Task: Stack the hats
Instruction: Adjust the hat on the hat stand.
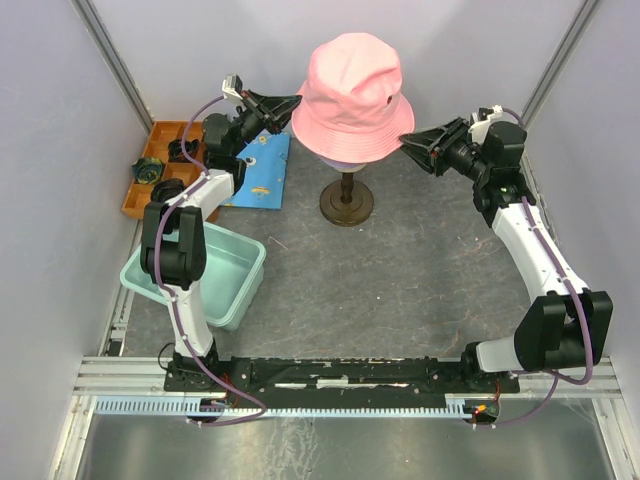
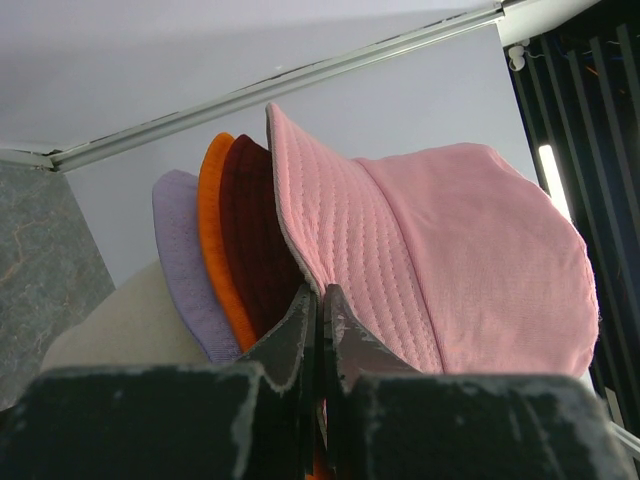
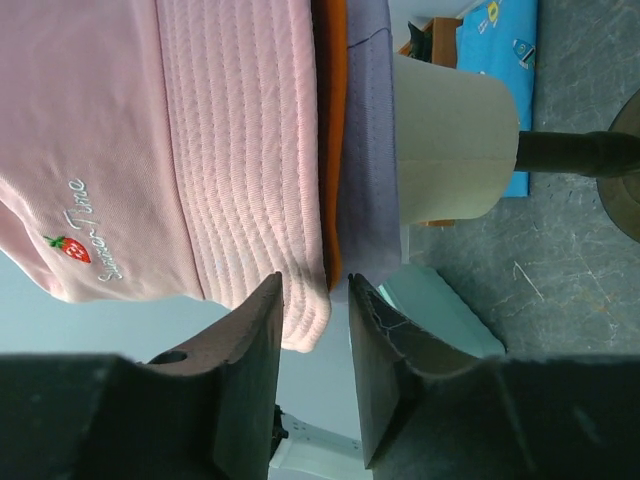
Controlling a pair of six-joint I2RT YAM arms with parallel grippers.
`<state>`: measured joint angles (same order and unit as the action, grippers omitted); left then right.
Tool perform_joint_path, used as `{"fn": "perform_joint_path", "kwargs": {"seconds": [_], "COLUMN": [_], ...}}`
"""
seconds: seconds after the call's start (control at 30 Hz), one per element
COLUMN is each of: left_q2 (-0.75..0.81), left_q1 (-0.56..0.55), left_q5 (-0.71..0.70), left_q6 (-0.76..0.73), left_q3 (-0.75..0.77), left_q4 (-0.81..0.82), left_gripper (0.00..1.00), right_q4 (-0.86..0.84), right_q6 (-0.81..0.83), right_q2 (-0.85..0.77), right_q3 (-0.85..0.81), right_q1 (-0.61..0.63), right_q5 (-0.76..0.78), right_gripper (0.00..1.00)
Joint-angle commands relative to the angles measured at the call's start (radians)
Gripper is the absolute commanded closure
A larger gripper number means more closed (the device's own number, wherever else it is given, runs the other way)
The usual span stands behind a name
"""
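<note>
Topping the mannequin head [image 3: 450, 140]: pink hat [image 1: 350, 90] over dark red hat [image 2: 250, 240], orange hat [image 2: 212, 230], lavender hat [image 2: 180, 250]. Left of head: left gripper [image 1: 296, 101], pressed together against pink brim. Right of head: right gripper [image 1: 404, 139], spread astride brim edge.

Grey mottled tabletop [image 1: 400, 270], pale walls [image 1: 200, 40] (metal corner struts [image 1: 112, 55])

We see a cream mannequin head [image 3: 450, 140] on a dark stand [image 1: 346, 198] at mid-table, with a blue patterned cloth [image 1: 262, 172] lying flat to its left. Farther left sits a wooden compartment tray [image 1: 130, 203], and nearer us a teal plastic basin [image 1: 228, 268].
</note>
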<state>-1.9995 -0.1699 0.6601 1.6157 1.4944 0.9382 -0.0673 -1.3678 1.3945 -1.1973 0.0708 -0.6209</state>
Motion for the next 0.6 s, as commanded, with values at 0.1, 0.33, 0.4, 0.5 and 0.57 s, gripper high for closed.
{"fn": "perform_joint_path", "kwargs": {"seconds": [0.1, 0.33, 0.4, 0.5, 0.57], "left_q2": [-0.018, -0.018, -0.02, -0.02, -0.023], "left_q1": [-0.012, -0.022, -0.024, -0.026, -0.029], "left_q5": [0.084, 0.086, 0.086, 0.087, 0.087], "left_q6": [-0.025, -0.028, -0.031, -0.046, -0.054], "left_q3": [-0.026, -0.037, -0.04, -0.052, -0.074], "left_q4": [-0.108, -0.108, -0.11, -0.121, -0.12], "left_gripper": [0.97, 0.97, 0.97, 0.97, 0.97], "right_q4": [-0.1, -0.162, -0.159, -0.149, -0.145], "right_q6": [-0.019, -0.067, -0.067, -0.059, -0.058], "right_q2": [-0.014, 0.0, -0.002, -0.003, -0.005], "right_q3": [0.005, 0.005, 0.002, 0.008, 0.021], "right_q1": [-0.003, -0.002, -0.002, -0.001, -0.002], "right_q5": [0.009, 0.022, 0.023, 0.025, 0.033], "right_gripper": [0.55, 0.7, 0.84, 1.0, 1.0]}}
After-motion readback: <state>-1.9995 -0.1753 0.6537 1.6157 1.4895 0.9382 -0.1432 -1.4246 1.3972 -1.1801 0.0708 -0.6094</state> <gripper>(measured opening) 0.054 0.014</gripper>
